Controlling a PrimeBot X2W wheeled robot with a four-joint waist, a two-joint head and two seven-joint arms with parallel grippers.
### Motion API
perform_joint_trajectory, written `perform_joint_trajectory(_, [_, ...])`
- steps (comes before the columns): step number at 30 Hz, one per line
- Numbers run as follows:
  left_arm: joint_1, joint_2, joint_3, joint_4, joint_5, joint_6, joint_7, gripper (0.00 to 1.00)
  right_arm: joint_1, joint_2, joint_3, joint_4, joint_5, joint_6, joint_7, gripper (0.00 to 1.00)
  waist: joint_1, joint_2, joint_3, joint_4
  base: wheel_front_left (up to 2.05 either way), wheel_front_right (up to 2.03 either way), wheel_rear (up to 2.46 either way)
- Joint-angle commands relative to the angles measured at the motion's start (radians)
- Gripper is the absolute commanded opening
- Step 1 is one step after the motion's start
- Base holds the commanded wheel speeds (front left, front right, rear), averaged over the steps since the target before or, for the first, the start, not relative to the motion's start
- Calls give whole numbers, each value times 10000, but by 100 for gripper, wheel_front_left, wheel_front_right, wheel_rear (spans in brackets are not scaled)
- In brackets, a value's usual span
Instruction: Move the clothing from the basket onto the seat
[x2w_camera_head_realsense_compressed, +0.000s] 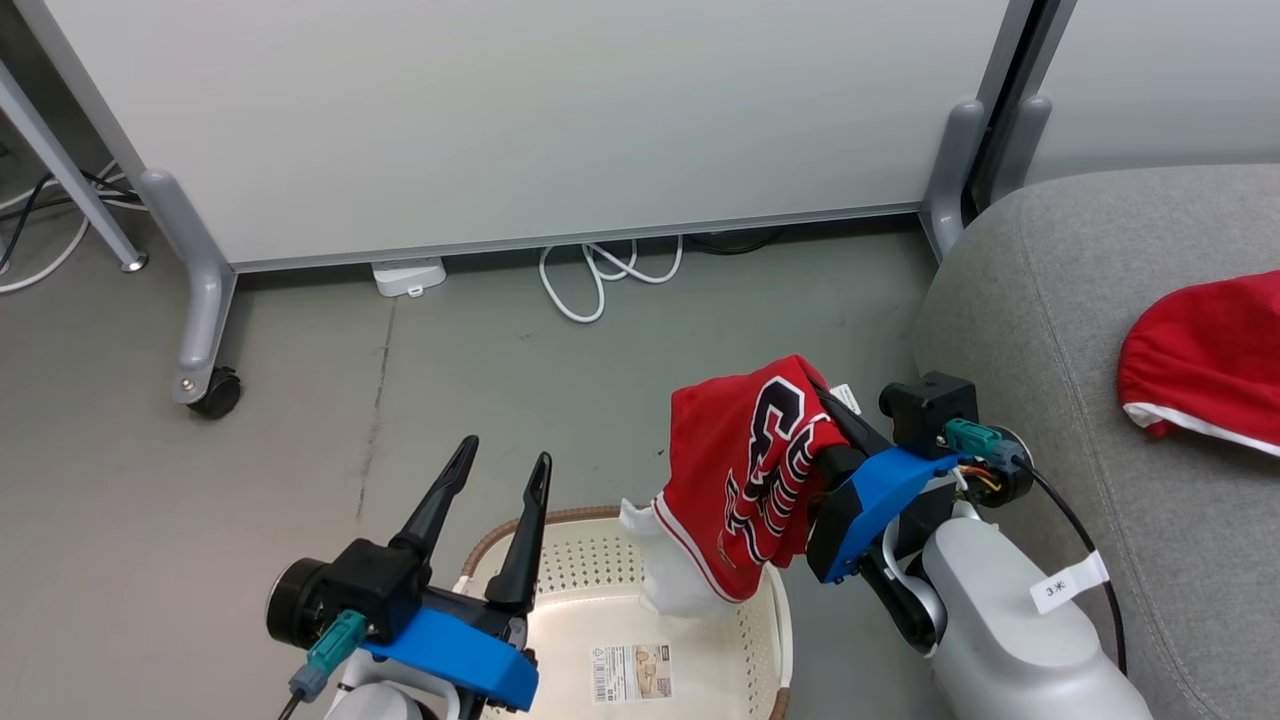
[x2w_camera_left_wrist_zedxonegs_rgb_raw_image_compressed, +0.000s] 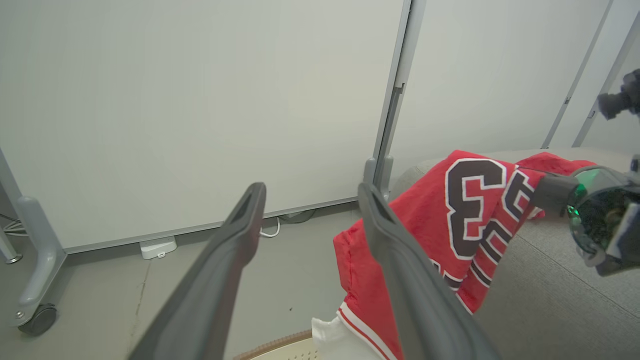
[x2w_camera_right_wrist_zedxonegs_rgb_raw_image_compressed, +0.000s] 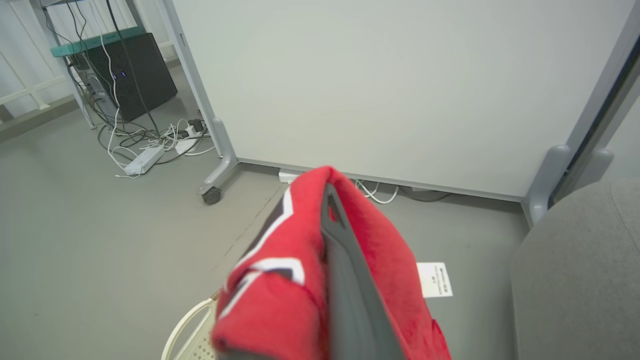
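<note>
My right gripper (x2w_camera_head_realsense_compressed: 822, 425) is shut on the red jersey (x2w_camera_head_realsense_compressed: 745, 470) with black-and-white letters, and its fingers are buried in the cloth. The jersey hangs above the far right rim of the cream basket (x2w_camera_head_realsense_compressed: 540, 522), its white lower end dipping inside. A red garment (x2w_camera_head_realsense_compressed: 1205, 350) lies on the grey seat (x2w_camera_head_realsense_compressed: 1040, 300) at the right. Over the basket's left side my left gripper (x2w_camera_head_realsense_compressed: 505, 452) stands open with nothing in it. From the left wrist, my left gripper (x2w_camera_left_wrist_zedxonegs_rgb_raw_image_compressed: 312, 189) is open, with the jersey (x2w_camera_left_wrist_zedxonegs_rgb_raw_image_compressed: 467, 210) to its right. The right wrist view has one finger (x2w_camera_right_wrist_zedxonegs_rgb_raw_image_compressed: 336, 240) wrapped in jersey (x2w_camera_right_wrist_zedxonegs_rgb_raw_image_compressed: 280, 285).
A white partition (x2w_camera_head_realsense_compressed: 520, 120) on grey legs with a caster (x2w_camera_head_realsense_compressed: 215, 393) stands behind the basket. White cables (x2w_camera_head_realsense_compressed: 600, 275) and a power block (x2w_camera_head_realsense_compressed: 408, 276) lie under it. More cables and a black box (x2w_camera_right_wrist_zedxonegs_rgb_raw_image_compressed: 135, 70) sit far left. A label (x2w_camera_head_realsense_compressed: 630, 672) lies on the basket floor.
</note>
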Motion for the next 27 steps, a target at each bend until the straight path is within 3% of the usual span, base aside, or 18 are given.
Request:
perform_joint_trajectory(1, [99,-118,253,-79,178,-92,-24,100,131,-15,-58,-92,-71,5,35,0,0,0,-15,-17,0,0,0])
perform_joint_trajectory(13, [384,-599,1146,-15,857,-433,-24,100,335,-15,-97,-477,-71,5,151,0,0,0,71,-500,0,0,0])
perform_joint_trajectory(27, [280,-573,1198,-47,1066,-522,-25,100,480,-15,150,-1029,155,5,212,0,0,0,390,-2497,0,0,0])
